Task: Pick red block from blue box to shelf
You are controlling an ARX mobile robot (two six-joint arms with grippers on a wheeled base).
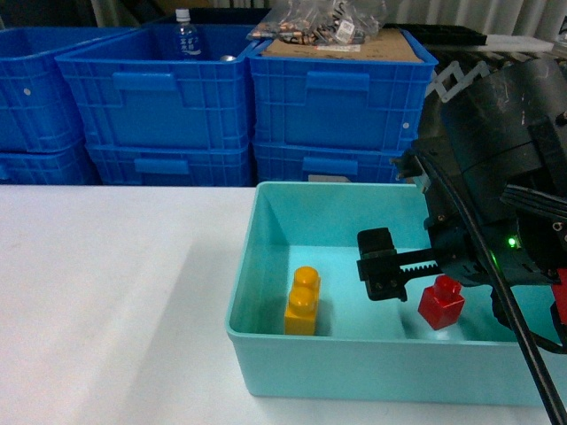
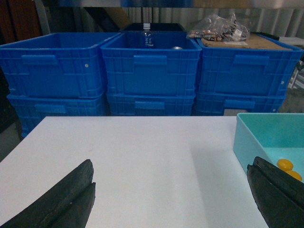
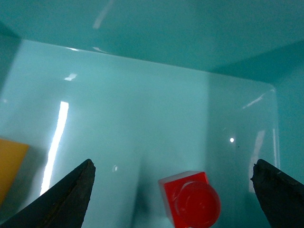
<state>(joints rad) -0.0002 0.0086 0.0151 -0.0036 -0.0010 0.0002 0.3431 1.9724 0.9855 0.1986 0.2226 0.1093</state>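
Observation:
The red block (image 1: pixel 441 303) stands stud-up on the floor of the blue box (image 1: pixel 241 305), near its right front. My right gripper (image 1: pixel 431 282) is lowered inside the box and open. In the right wrist view the red block (image 3: pixel 190 199) lies between the two spread fingers of that gripper (image 3: pixel 172 165), touching neither, with the box floor (image 3: pixel 142 118) beyond. My left gripper (image 2: pixel 171 164) is open over the white table, with nothing between its fingers; the box's corner (image 2: pixel 266 133) is to its right. The shelf is out of view.
A yellow two-stud brick (image 1: pixel 302 301) stands in the box's left front part. Stacked dark blue crates (image 1: pixel 159 97) line the far side of the white table (image 1: pixel 106 292); one holds a bottle (image 1: pixel 184 35), another a plastic bag (image 1: pixel 319 22).

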